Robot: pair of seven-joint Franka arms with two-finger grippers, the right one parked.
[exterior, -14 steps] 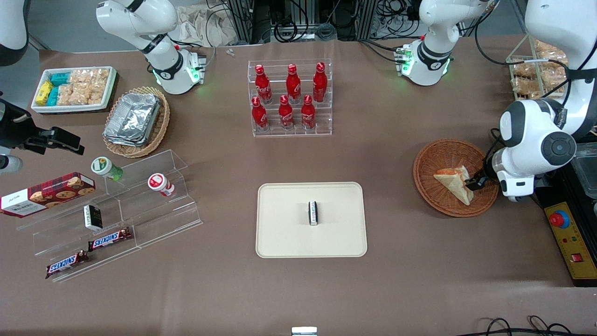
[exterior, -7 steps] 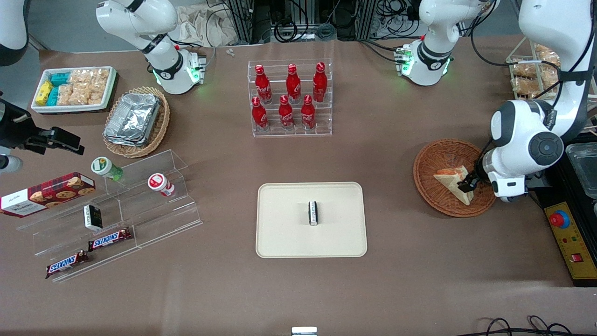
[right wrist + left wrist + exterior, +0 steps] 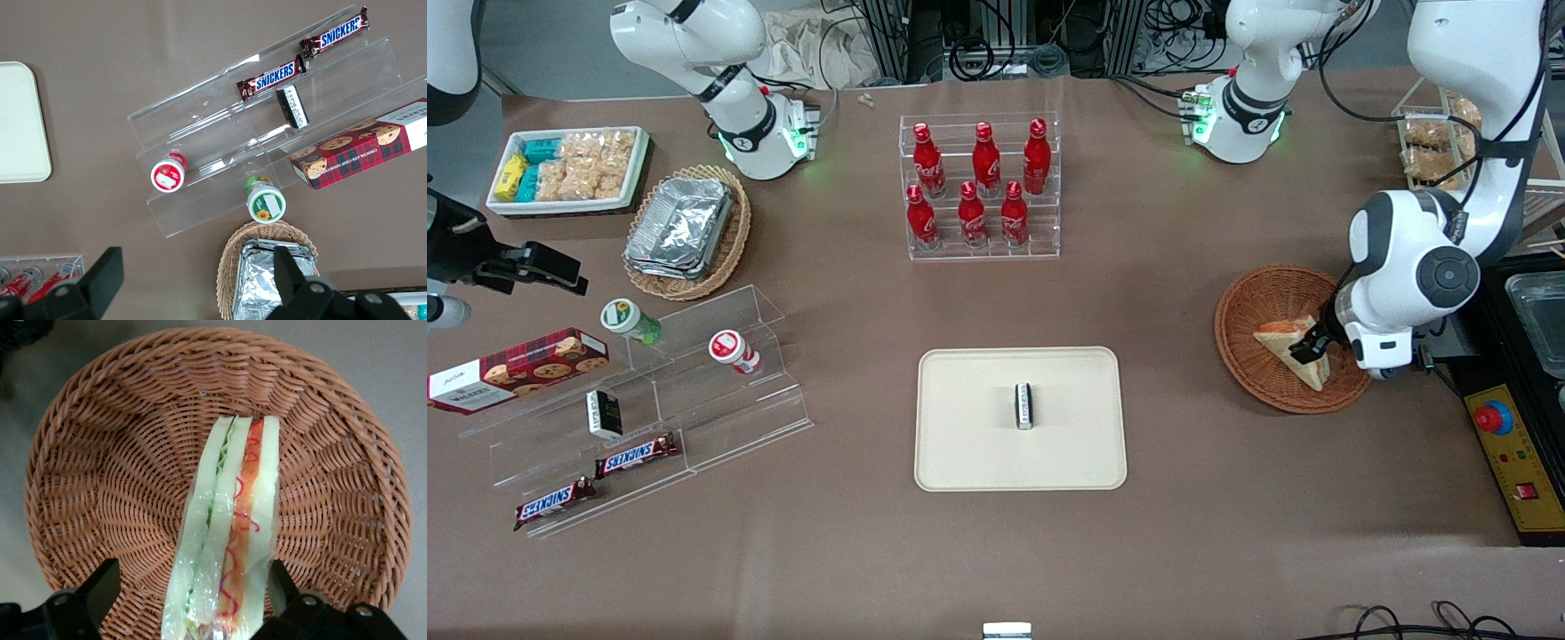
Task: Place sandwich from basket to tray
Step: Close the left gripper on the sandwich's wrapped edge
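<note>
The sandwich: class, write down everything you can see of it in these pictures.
The sandwich is a triangular wedge of pale bread, seemingly wrapped in clear film, with green, pink and red filling showing along its cut edge. It stands on edge in the round woven basket, resting on the wicker. The left arm's end effector is open, its fingers on either side of the wedge.

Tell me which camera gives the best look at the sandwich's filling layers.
The left wrist view: the sandwich stands on edge in the basket, its green and red layers facing the camera, between the open claw. The front view shows only a small wedge. The right wrist view misses it.
</note>
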